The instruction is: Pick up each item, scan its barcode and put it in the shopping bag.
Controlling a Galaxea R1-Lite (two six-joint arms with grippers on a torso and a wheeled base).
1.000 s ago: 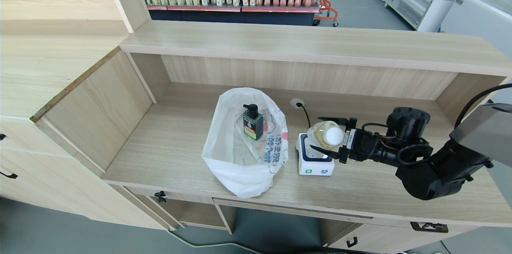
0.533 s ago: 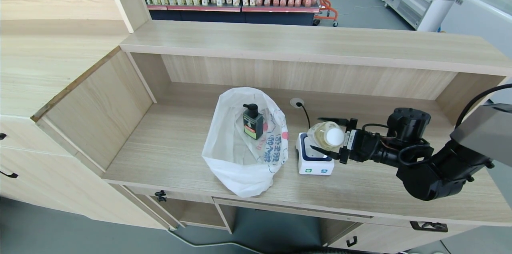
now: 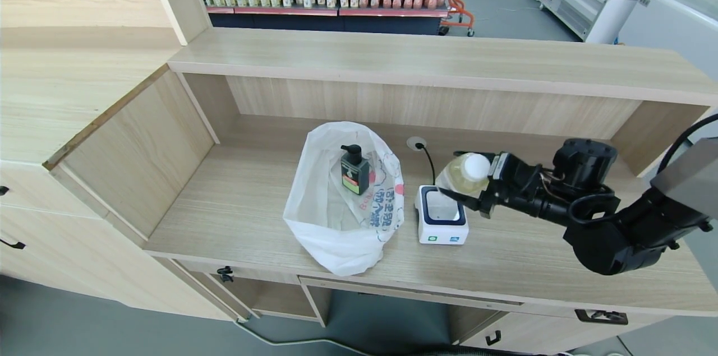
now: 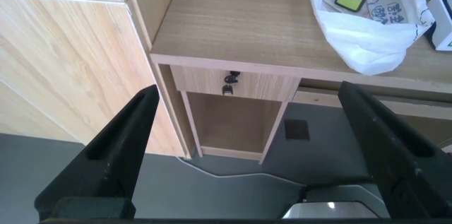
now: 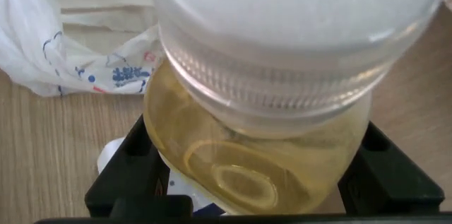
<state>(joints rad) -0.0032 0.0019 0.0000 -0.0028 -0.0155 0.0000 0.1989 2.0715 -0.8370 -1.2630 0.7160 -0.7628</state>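
My right gripper [image 3: 464, 175] is shut on a clear bottle of yellow liquid with a white cap [image 3: 465, 174], held just above and behind the white barcode scanner [image 3: 441, 222] on the counter. In the right wrist view the bottle [image 5: 268, 139] sits between the black fingers [image 5: 123, 174], over the scanner. The white shopping bag [image 3: 343, 204] lies open left of the scanner, with a dark pump bottle [image 3: 354, 171] inside it. My left gripper [image 4: 254, 153] hangs open above counter height, out in front of the counter's front edge, off to the left of the bag [image 4: 367, 19], with nothing between its fingers.
The wooden counter [image 3: 235, 204] has a raised back wall and a side panel on the left. A black cable [image 3: 429, 162] runs from a hole in the counter to the scanner. Drawers and an open cubby [image 4: 233, 121] sit under the counter front.
The right gripper has lifted the bottle up and back, away from the scanner's window, which is now uncovered. The bag and pump bottle have not moved.
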